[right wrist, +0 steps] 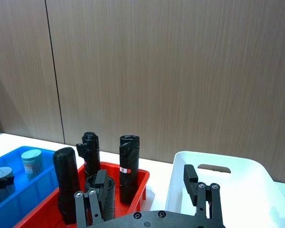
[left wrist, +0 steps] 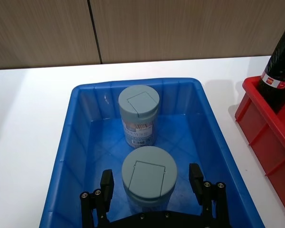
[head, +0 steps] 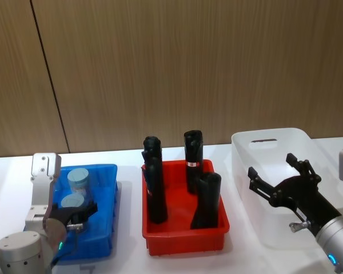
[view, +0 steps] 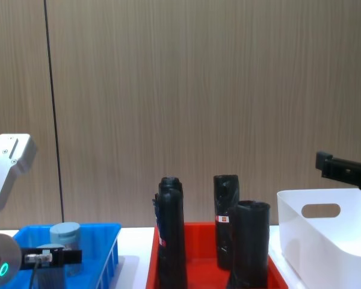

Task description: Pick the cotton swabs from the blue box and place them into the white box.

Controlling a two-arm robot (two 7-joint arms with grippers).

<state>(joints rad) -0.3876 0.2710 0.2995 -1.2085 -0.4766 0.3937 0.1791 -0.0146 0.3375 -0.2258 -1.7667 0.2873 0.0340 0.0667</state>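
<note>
Blue low-walled plastic bin point(left wrist: 76, 142) holds two upright clear grey-lidded swab jars point(left wrist: 138, 111); the left gripper point(left wrist: 151, 175), released wide, straddles the nearer jar point(left wrist: 148, 167), whose axis is vertical; the right gripper point(head: 271, 165) hangs spread over the white plastic bin point(head: 240, 157).

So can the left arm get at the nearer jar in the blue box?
Probably yes: the left gripper hangs open around the nearer cotton swab jar in the blue box, with nothing in between.

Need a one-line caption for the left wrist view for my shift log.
Left hand open around the near swab jar in the blue box, a second jar behind it.
</note>
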